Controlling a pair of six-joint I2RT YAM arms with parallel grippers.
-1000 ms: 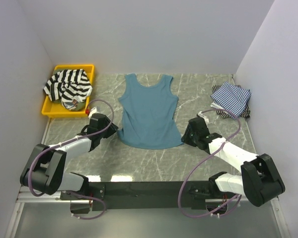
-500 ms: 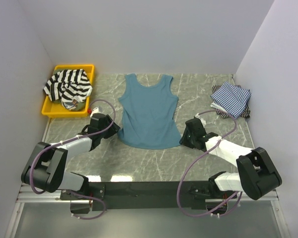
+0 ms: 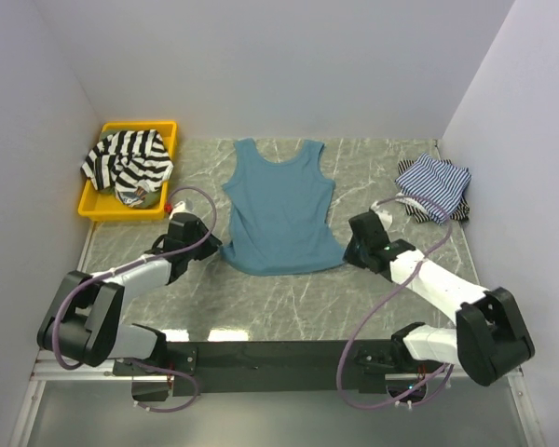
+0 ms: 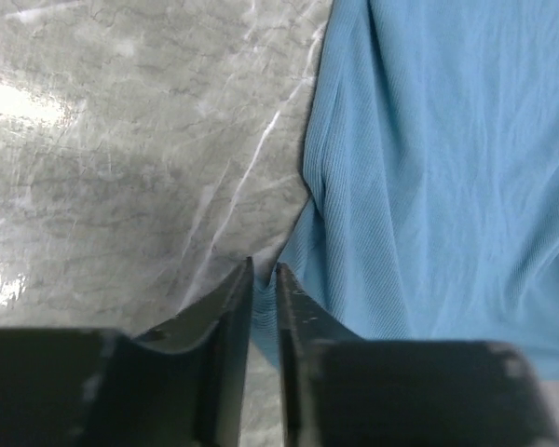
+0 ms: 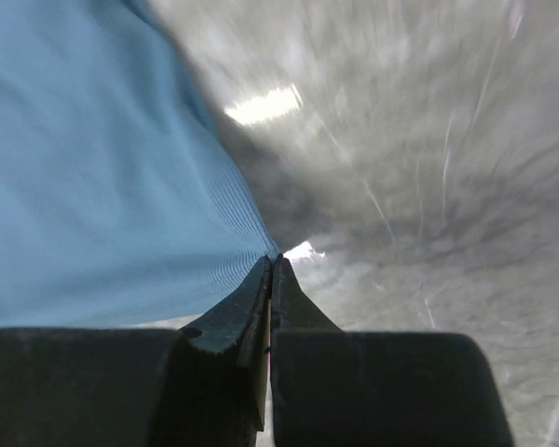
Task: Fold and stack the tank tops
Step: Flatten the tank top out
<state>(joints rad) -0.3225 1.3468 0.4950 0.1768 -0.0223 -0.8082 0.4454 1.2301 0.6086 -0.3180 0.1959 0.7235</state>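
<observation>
A plain teal tank top (image 3: 279, 209) lies flat mid-table, neck toward the far wall. My left gripper (image 3: 210, 250) sits at its bottom-left corner. In the left wrist view the fingers (image 4: 264, 270) stand narrow, with a fold of the teal tank top (image 4: 447, 168) pinched between them. My right gripper (image 3: 347, 253) is at the bottom-right corner. Its jaws (image 5: 273, 261) are shut on the hem tip of the teal tank top (image 5: 93, 168), which is raised slightly off the marble. A black-and-white striped tank top (image 3: 126, 158) lies crumpled at the back left. Thin-striped blue tank tops (image 3: 433, 182) are piled at the back right.
The yellow tray (image 3: 140, 125) holding the bold-striped top stands by the left wall. Walls enclose the grey marble table (image 3: 261, 298) on three sides. Both arms' cables loop over the near part of the table.
The right gripper moved up to the hem's right corner and closed on it. The left jaws narrowed onto the left corner. The hem is now stretched slightly toward the right.
</observation>
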